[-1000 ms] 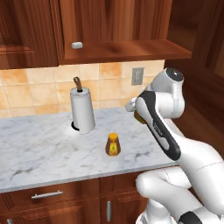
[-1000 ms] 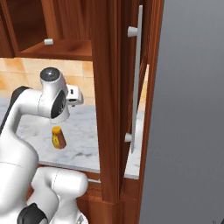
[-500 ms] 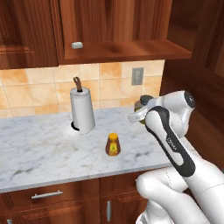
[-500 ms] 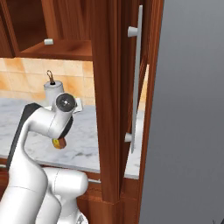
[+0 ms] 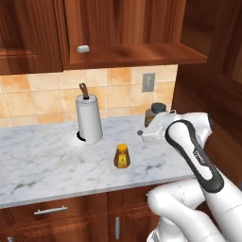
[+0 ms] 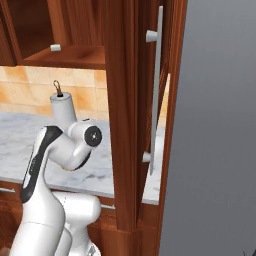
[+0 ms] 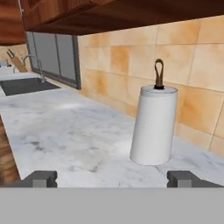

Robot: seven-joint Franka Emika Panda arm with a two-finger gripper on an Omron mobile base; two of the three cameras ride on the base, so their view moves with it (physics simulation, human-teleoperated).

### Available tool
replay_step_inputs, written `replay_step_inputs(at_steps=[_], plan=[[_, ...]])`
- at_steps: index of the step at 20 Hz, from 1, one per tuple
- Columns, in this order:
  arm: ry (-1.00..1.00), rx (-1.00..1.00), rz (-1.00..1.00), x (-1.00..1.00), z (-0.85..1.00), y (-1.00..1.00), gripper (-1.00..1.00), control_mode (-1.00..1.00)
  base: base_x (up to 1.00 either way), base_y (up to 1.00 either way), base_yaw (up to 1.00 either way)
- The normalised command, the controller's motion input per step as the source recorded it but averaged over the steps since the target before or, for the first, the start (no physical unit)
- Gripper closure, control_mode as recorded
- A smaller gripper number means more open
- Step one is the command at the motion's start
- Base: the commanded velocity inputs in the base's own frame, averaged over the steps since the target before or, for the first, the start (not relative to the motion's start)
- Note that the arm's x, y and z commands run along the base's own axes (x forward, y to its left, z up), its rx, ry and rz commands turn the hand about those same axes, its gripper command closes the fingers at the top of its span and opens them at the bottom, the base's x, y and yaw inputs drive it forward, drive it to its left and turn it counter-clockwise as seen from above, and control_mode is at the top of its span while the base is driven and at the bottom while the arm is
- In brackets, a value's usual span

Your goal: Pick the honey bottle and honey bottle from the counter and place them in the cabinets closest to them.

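Note:
One honey bottle (image 5: 122, 156), amber with an orange cap and yellow label, stands upright on the marble counter (image 5: 42, 160) near its front edge. My gripper (image 5: 142, 133) hovers to the right of it and a little farther back, pointing left along the counter, apart from the bottle. In the hand view the gripper (image 7: 112, 179) is open, its two dark fingertips (image 7: 41, 178) wide apart with nothing between them. The open wall cabinet (image 5: 137, 53) with its wooden shelf ledge hangs above the counter. In the right base view my arm hides the bottle.
A paper-towel roll (image 5: 89, 118) (image 7: 153, 124) (image 6: 62, 107) stands at the back, left of the bottle. A wider amber jar with a dark lid (image 5: 155, 113) sits behind my hand. A small white object (image 5: 83, 48) lies on the shelf. A sink (image 7: 22, 85) lies far along the counter.
My arm has swung down and to the right, and the hand now points left along the counter. The honey bottle has not moved; the arm now covers it in the right base view.

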Motion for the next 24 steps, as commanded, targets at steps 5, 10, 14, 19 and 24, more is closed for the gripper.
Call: replay_step_inputs(at_steps=[5,10,14,19,24], plan=[[-0.13,0.08,0.18,-0.03,-0.09,0.05,-1.0,-1.0,0.0,0.0,0.0],[-0.06,0.0,0.1,-0.23,-0.01,0.0,-1.0,-1.0,0.0,0.0,0.0],[0.0,0.0,0.06,-0.21,-0.16,0.0,-1.0,-1.0,0.0,0.0,0.0],[0.0,0.0,0.02,-0.09,-0.28,0.01,-1.0,-1.0,0.0,0.0,0.0],[0.02,0.0,0.01,-0.01,-0.43,0.01,-1.0,-1.0,0.0,0.0,0.0]])
